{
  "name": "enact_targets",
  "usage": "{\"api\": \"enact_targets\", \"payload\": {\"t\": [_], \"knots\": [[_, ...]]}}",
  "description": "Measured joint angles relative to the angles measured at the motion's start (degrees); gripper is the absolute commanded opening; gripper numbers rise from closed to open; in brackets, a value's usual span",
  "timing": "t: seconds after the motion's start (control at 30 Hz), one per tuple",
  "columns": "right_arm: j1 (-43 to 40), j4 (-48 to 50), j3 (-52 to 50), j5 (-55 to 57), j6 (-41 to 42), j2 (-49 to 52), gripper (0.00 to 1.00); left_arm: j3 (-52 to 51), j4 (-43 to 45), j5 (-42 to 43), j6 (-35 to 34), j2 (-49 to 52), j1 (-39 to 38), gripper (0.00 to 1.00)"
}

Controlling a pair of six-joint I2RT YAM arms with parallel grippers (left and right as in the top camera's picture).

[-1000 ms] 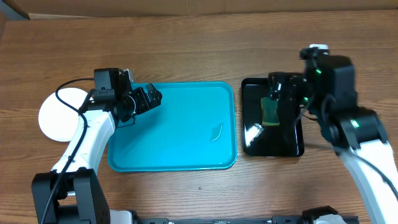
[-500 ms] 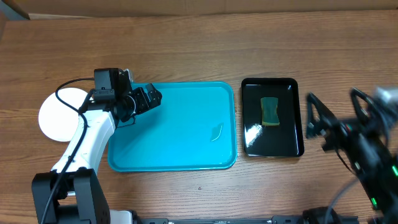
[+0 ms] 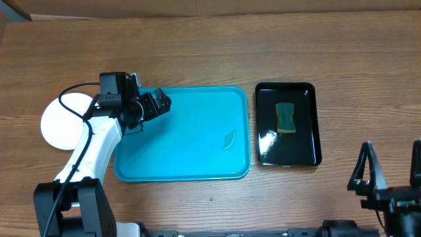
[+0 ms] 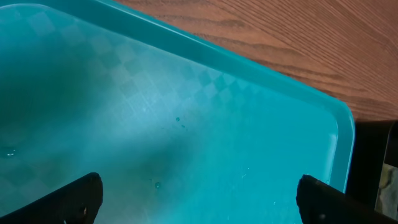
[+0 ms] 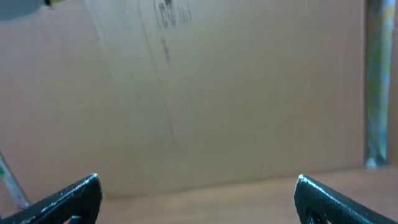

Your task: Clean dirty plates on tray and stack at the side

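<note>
Overhead, sponge on black tray, beside turquoise tray, white plate left

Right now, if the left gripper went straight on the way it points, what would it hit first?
The left gripper would likely meet the bare floor of the turquoise tray first; nothing lies between, though depth is unclear.

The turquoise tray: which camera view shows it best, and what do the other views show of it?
The overhead view: nearly the whole tray shows, rim included. The left wrist view gives only a close stretch of its floor and one rounded corner. The right wrist view shows none of it.
</note>
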Motion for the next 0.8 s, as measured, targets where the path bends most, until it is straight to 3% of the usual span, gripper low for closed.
{"api": "enact_targets", "payload": {"t": [0.23,0.47,0.6,0.8], "knots": [[0.0,19.0,-17.6,-4.9,0.7,-6.6,1.0,0.0,0.0,0.0,0.0,0.0,0.0,1.0],[0.0,41.0,-35.8,-7.2,7.1,-10.1,1.0,0.0,0.0,0.0,0.0,0.0,0.0,1.0],[0.0,47.6,-42.1,-7.5,9.0,-10.1,1.0,0.0,0.0,0.0,0.0,0.0,0.0,1.0],[0.0,48.4,-49.0,-7.5,9.9,-10.1,1.0,0.0,0.0,0.0,0.0,0.0,0.0,1.0]]}}
